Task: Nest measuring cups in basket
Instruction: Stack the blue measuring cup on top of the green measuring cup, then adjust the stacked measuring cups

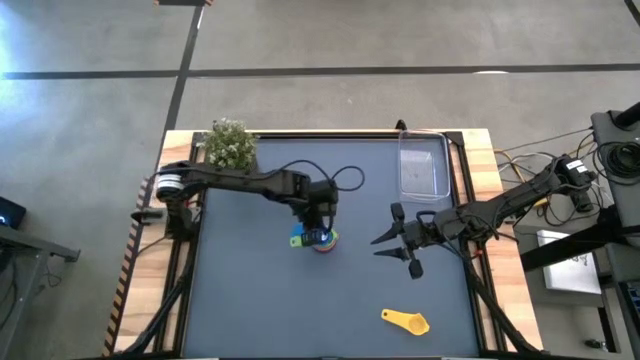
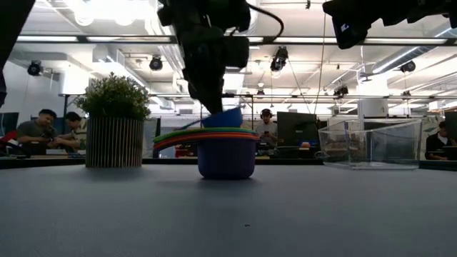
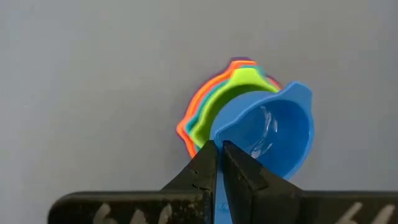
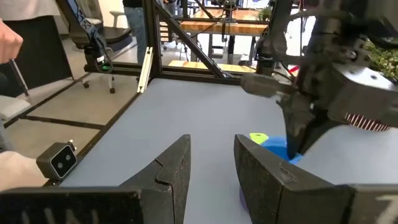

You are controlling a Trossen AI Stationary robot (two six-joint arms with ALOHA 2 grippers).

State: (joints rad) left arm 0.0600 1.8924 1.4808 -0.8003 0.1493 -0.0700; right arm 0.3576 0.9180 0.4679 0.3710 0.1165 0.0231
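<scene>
- Several cups sit nested in one stack (image 1: 318,240) at centre of the high view, on the dark table (image 1: 250,300); purple outermost in the low view, then orange, red, green rims, possibly a light blue one too.
- Blue cup (image 3: 270,134) rests tilted on top of the stack, its handle pinched between the closed fingers of the left gripper (image 3: 217,163). Judged: being seated into the nest, not yet released.
- Yellow cup (image 1: 406,321) lies alone, lower right of the high view, well apart from the stack. Judged: not yet nested.
- Basket (image 1: 424,165) stands upper right of the high view, near the table's far edge, well apart from the stack. Nothing visible inside it in the low view.
- Judged progress: nesting mostly done; the yellow cup and the move of the whole stack into the basket remain.
- Right gripper (image 1: 392,240) waits right of centre, between stack and yellow cup, fingers apart, holding nothing.
- Potted plant (image 1: 230,145) upper left, off the work path.
- People sit at desks in the room behind.
</scene>
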